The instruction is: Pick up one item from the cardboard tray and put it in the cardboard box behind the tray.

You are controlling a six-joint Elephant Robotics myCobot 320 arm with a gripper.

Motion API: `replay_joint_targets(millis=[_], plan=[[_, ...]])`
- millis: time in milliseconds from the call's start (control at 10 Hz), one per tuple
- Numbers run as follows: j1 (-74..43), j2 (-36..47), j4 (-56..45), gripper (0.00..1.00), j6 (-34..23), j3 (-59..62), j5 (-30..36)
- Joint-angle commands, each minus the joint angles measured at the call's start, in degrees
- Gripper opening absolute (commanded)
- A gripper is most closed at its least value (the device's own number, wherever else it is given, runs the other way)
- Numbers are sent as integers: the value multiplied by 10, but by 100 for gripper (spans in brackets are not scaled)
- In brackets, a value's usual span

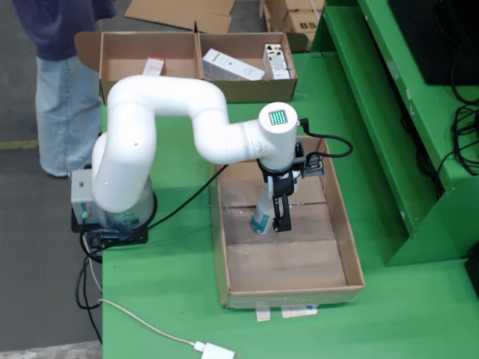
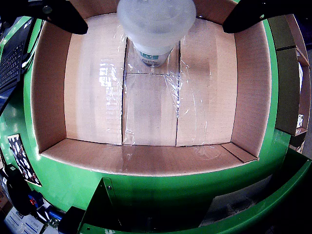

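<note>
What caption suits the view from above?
White arm's gripper poised around a bottle inside the cardboard tray on a green table.

place: workshop/warehouse | cues: green workbench; stacked cardboard boxes; bare concrete floor

Bystander and cables on and around the green table

A person in jeans stands at the table's far left corner in the overhead view; a white cable adapter lies near its front edge, and black cables hang at right.
</note>
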Motion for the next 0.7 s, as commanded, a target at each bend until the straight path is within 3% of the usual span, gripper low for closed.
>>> replay_joint_targets(millis=[0, 600], plan=[[0, 18, 6, 100, 1, 12, 0], [0, 18, 6, 40, 1, 12, 0]])
